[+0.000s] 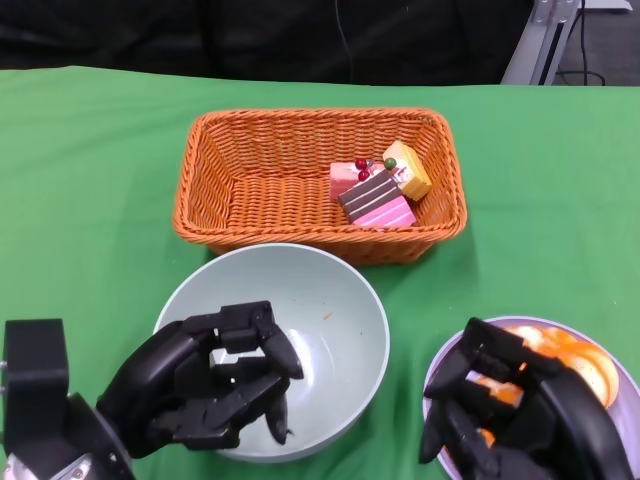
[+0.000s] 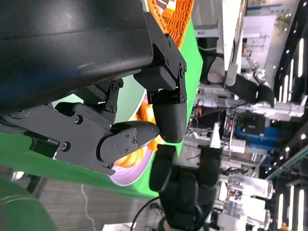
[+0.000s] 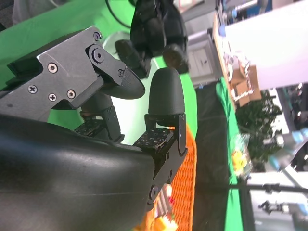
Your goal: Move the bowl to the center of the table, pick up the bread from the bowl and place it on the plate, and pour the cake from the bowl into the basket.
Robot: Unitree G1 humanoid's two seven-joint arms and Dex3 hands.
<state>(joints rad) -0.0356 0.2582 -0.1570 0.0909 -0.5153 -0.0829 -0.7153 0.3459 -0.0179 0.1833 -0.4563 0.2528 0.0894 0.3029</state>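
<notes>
Seemingly empty bowl [image 1: 340, 310] beneath left hand [image 1: 205, 385] fingers [image 1: 270, 350].

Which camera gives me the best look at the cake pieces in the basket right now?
The head view: the cake pieces lie in full sight at the right end of the orange basket. The right wrist view shows only a sliver of them at the frame's edge, behind the right hand. The left wrist view shows a scrap of basket weave and parts of the cake pieces at the top edge.
</notes>
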